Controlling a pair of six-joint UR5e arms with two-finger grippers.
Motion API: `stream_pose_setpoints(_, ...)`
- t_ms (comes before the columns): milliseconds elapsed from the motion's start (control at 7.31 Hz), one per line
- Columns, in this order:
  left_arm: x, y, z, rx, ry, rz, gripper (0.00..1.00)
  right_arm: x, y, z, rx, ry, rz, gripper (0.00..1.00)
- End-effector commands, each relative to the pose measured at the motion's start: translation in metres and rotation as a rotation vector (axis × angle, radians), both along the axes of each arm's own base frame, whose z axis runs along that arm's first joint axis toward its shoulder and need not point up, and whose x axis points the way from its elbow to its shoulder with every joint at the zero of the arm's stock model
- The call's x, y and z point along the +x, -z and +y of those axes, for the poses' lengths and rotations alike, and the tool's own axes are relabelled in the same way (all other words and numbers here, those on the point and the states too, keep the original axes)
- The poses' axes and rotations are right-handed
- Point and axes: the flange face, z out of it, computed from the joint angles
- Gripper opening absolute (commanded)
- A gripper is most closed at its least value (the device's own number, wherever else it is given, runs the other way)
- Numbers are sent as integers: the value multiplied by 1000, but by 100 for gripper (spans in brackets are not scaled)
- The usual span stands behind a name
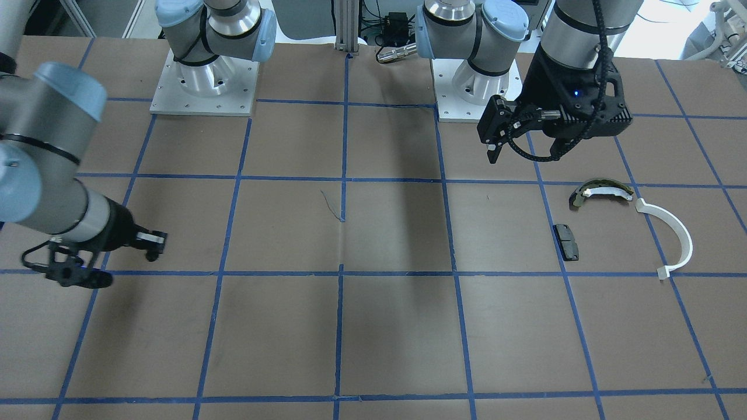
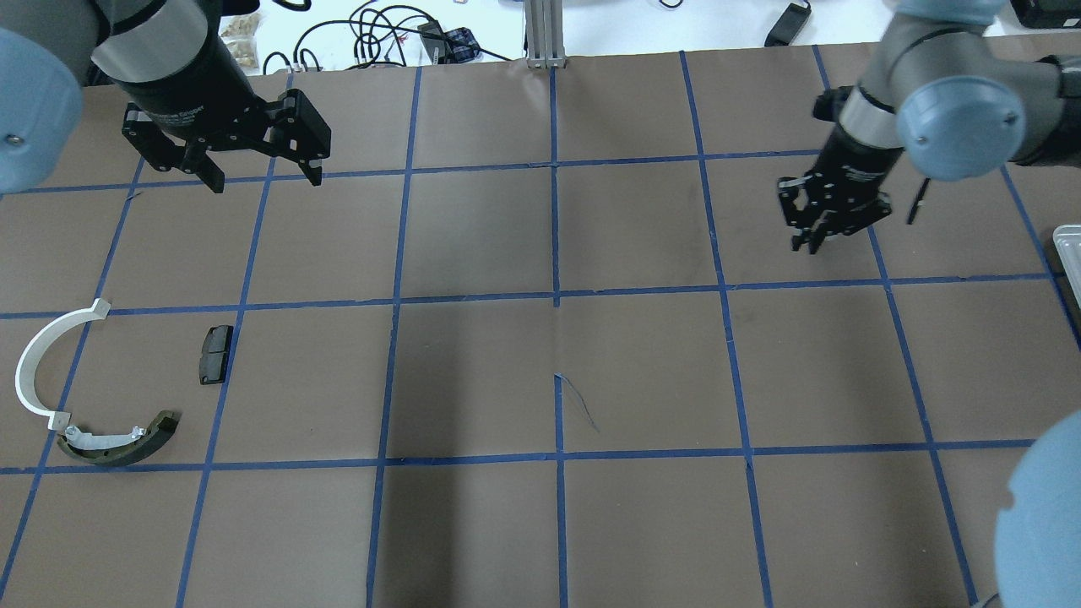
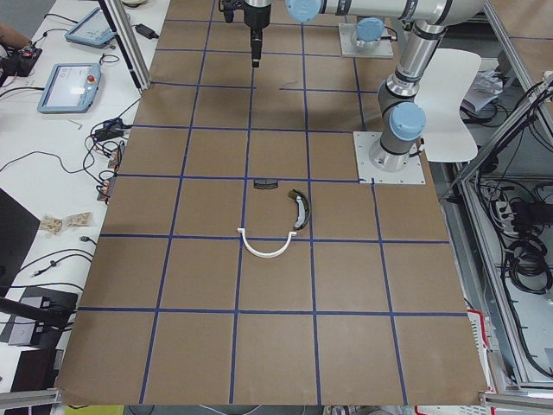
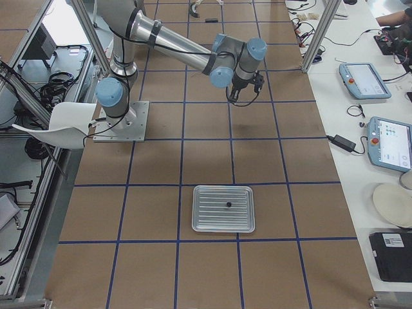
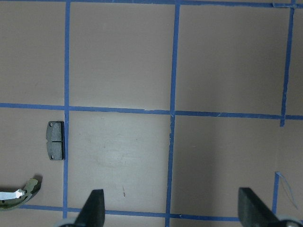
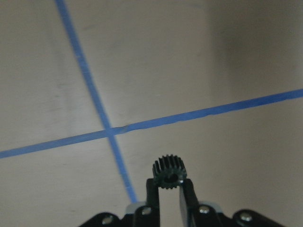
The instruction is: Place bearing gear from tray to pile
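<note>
A table [image 2: 642,371] covered in brown paper and marked into squares with blue tape fills the scene, with both arm bases bolted along its near edge. White benches with cables and tablets run along the far side.

The right gripper [image 2: 811,243] hangs over the right half of the table. Its fingers are pinched on a small black toothed gear [image 6: 168,171], which sits between the fingertips with its teeth standing proud above them. In the right wrist view the gear is held clear of the paper, above a spot just beside a crossing of two tape lines.

A ribbed metal tray [image 4: 212,222] lies flat at the right end of the table, well apart from that gripper. One small dark part [image 4: 228,205] rests on it; what it is cannot be told at this size.

The pile is on the left side of the table, well apart from the gear. It is made up of three loose pieces:
- A white half-ring [image 2: 38,359] lies furthest left.
- An olive-and-white curved shoe [image 2: 118,443] lies just beside the ring's near end.
- A flat black pad [image 2: 215,355] lies to the right of the ring, touching neither of the others.

The left gripper [image 2: 266,173] hangs raised above the left half of the table. Its fingers [image 5: 94,208] are spread wide apart with nothing between them. The pad and one tip of the shoe show at the left edge of its wrist view.
</note>
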Motion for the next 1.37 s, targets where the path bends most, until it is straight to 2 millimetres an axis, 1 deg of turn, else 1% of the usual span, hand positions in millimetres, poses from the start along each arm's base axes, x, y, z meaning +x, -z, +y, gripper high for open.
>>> stream_pose_setpoints(0, 0, 0, 0, 0, 0, -1, 100, 154, 16, 28, 41, 110, -62, 0)
stream_pose_setpoints(137, 0, 0, 0, 0, 0, -1, 100, 208, 28, 42, 41, 147, -78, 0)
stream_pose_setpoints(274, 0, 1, 0, 1, 0, 0, 100, 253, 50, 55, 54, 180, -85, 0)
stream_pose_setpoints(411, -2, 4, -1, 9, 5, 21, 100, 289, 76, 68, 60, 160, -88, 0)
stream_pose_setpoints(547, -3, 4, -4, 29, 60, 32, 100, 311, 95, 78, 74, 156, -81, 0)
stream_pose_setpoints(684, -3, 4, 1, 54, 74, 31, 100, 315, 96, 80, 78, 159, -87, 0)
stream_pose_setpoints(821, -4, 4, 2, 53, 75, 35, 100, 316, 98, 80, 84, 162, -90, 4)
stream_pose_setpoints(958, -4, 5, 2, 56, 76, 40, 100, 312, 95, 79, 66, 149, -77, 77)
stream_pose_setpoints(1095, -4, 7, 3, 58, 74, 42, 100, 306, 90, 72, 55, 157, -78, 100)
stream_pose_setpoints(1232, -4, 9, 4, 62, 71, 41, 100, 293, 68, 62, 18, 179, -89, 100)
